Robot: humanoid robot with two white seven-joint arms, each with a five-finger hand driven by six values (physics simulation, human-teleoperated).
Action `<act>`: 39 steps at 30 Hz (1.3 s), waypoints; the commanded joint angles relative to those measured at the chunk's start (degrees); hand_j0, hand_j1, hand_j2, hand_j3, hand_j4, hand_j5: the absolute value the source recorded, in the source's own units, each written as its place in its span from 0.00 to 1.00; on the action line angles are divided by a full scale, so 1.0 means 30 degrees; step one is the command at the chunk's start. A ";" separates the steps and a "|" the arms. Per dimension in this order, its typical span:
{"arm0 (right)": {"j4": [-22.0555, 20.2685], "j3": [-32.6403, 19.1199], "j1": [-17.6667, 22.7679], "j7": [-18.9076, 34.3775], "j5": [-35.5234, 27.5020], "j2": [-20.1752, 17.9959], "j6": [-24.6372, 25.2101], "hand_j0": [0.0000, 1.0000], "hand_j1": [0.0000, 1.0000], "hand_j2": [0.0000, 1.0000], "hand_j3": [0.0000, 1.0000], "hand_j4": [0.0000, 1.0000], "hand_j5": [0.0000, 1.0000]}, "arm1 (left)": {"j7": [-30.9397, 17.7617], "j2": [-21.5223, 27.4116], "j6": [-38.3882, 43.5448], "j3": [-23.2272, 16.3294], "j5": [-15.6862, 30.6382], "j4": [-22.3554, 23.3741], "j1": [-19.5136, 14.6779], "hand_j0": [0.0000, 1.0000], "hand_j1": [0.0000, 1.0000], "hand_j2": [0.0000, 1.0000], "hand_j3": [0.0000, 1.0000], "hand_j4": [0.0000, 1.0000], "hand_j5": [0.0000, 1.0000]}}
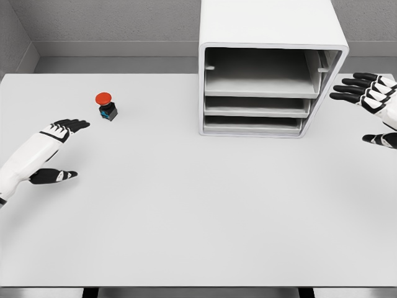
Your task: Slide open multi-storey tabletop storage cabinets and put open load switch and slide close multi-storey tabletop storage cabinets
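The load switch (106, 107), a small black and blue block with a red round button on top, stands on the white table (186, 211) at the left. My left hand (62, 149) lies open below and left of it, a short way off. The white multi-storey cabinet (270, 62) stands at the back, right of centre, its front facing me, with three grey drawers (257, 107) stacked inside, all pushed in. My right hand (369, 108) hovers open just right of the cabinet, fingers pointing toward its side wall.
Grey walls rise behind the table. The table's front edge (198, 287) runs along the bottom of the view. Nothing else stands on the tabletop.
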 commanded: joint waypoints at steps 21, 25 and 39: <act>-0.0002 0.0219 0.0205 0.0015 0.0815 0.1956 -0.0021 0.98 0.98 0.98 0.98 0.98 0.98 | -0.7631 -0.3100 0.0021 -0.0227 -0.1707 0.3050 -0.8613 1.00 1.00 1.00 1.00 1.00 1.00; -0.0002 0.0600 0.0146 0.0015 0.0786 0.2393 -0.0021 0.88 0.88 0.88 0.88 0.88 0.88 | -0.7631 -0.3333 0.0021 -0.1749 -0.1707 0.6212 -1.0516 1.00 1.00 1.00 1.00 1.00 1.00; -0.0002 0.1216 -0.0879 0.3414 0.1137 0.7581 -0.0021 0.87 0.87 0.87 0.87 0.87 0.87 | -0.7631 -0.4828 0.4949 -0.2834 -0.6099 0.7153 -1.1836 1.00 1.00 1.00 1.00 1.00 1.00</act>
